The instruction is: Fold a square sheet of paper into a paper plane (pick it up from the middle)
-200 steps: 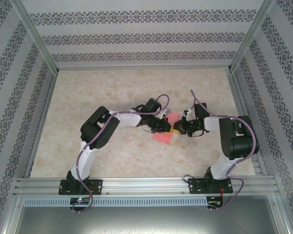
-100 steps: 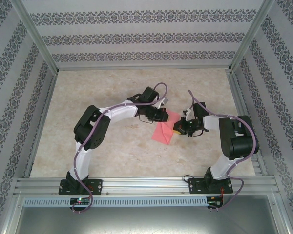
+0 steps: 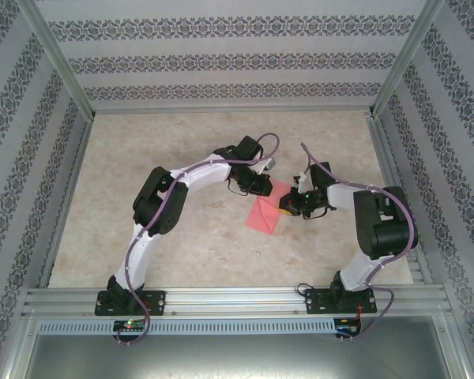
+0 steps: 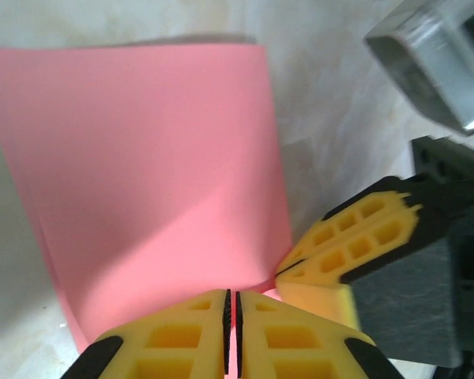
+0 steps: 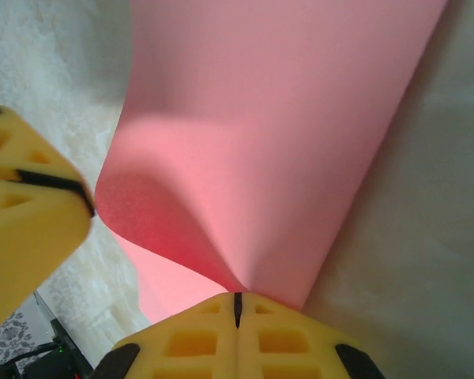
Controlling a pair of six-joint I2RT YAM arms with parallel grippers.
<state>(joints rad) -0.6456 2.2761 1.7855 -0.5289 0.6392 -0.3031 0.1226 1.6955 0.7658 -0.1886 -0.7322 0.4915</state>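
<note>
Right tool [image 5: 237,304] is clamped tight on the paper's [image 5: 261,142] near edge, and the sheet buckles up right at the pinch. Left tool [image 4: 231,312] sits at another edge with its fingers almost together (can't tell if it's actually gripping). The paper lies on the counter [image 3: 182,253] between both tools and looks doubled into a rectangle, so I'd guess one fold done. No nose or wings yet, so most folds are left.

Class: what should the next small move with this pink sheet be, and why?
Probably ease the left gripper open and move it clear. Only the right jaws clearly pinch the folded square sheet of paper, which humps up between the grippers; the right gripper alone could hold it while it settles flat.
</note>
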